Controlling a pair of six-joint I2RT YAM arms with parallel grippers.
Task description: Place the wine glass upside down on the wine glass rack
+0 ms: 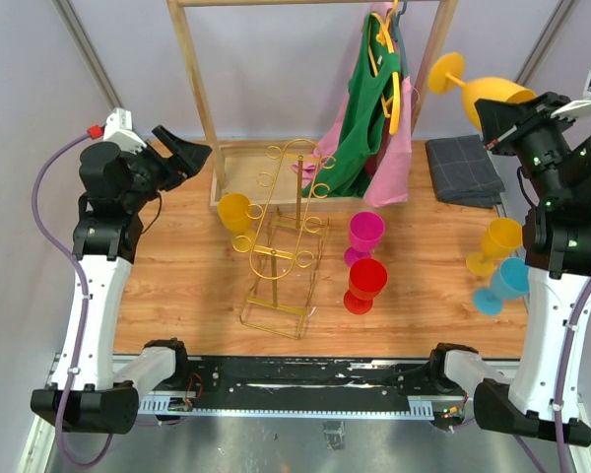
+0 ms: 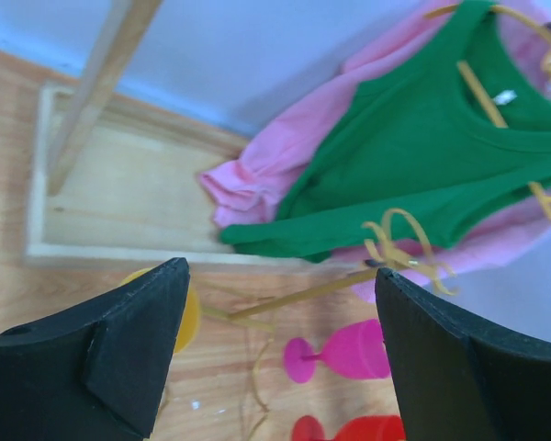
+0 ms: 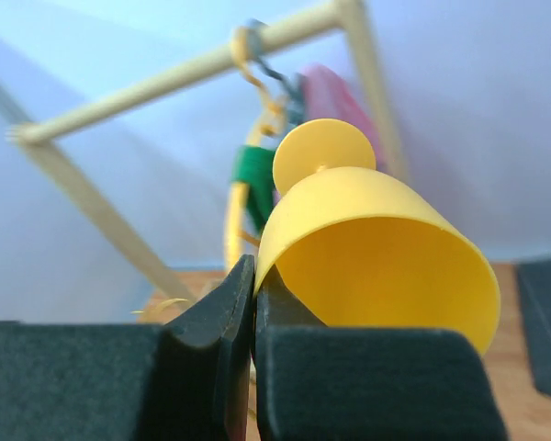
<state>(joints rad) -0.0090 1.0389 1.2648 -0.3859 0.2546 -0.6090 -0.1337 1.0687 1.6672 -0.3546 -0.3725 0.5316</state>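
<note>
My right gripper (image 1: 494, 120) is shut on the rim of a yellow wine glass (image 1: 488, 92), high at the far right. In the right wrist view the jaws (image 3: 254, 276) pinch the wall of this wine glass (image 3: 376, 248), which lies sideways with its foot pointing away. The gold wire wine glass rack (image 1: 286, 236) stands mid-table, well to the left of it. Another yellow glass (image 1: 234, 211) sits at the rack's left side. My left gripper (image 1: 192, 153) hovers open at the far left, holding nothing. Between its fingertips (image 2: 280, 271) I see the rack's wire (image 2: 386, 248) below.
A magenta glass (image 1: 364, 235) and a red glass (image 1: 364, 284) stand right of the rack. A yellow glass (image 1: 498, 244) and a blue glass (image 1: 502, 286) lie by the right arm. A wooden clothes rail (image 1: 192, 79) with green and pink clothes (image 1: 374, 108) stands behind, beside a grey cloth (image 1: 463, 169).
</note>
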